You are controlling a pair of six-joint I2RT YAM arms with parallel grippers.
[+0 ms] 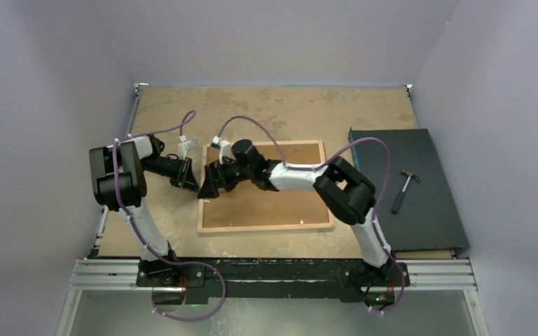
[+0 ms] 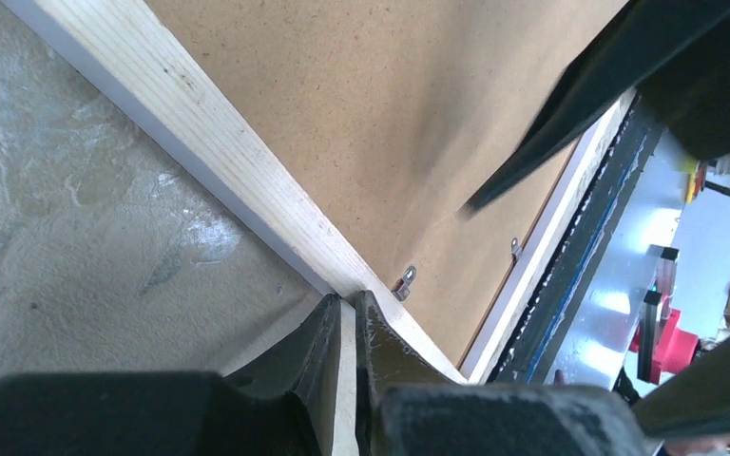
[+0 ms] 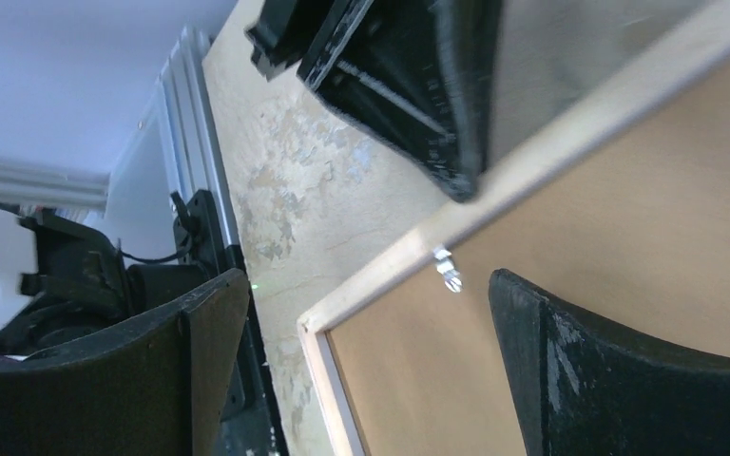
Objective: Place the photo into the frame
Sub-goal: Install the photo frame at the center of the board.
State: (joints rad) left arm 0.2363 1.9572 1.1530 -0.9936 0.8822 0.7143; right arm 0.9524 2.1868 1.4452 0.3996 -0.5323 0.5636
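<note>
The frame lies back-up on the table, its light wood rails around a brown backing board. My left gripper is shut on the frame's left rail; in the left wrist view the rail passes between its fingertips. My right gripper hovers open over the frame's left end. In the right wrist view it straddles the rail near a corner, with the board below. Small metal tabs sit at the rail's inner edge. The photo is hidden.
A dark flat mat with a hammer on it lies at the right. The two grippers are close together at the frame's left rail. Purple walls enclose the table on three sides.
</note>
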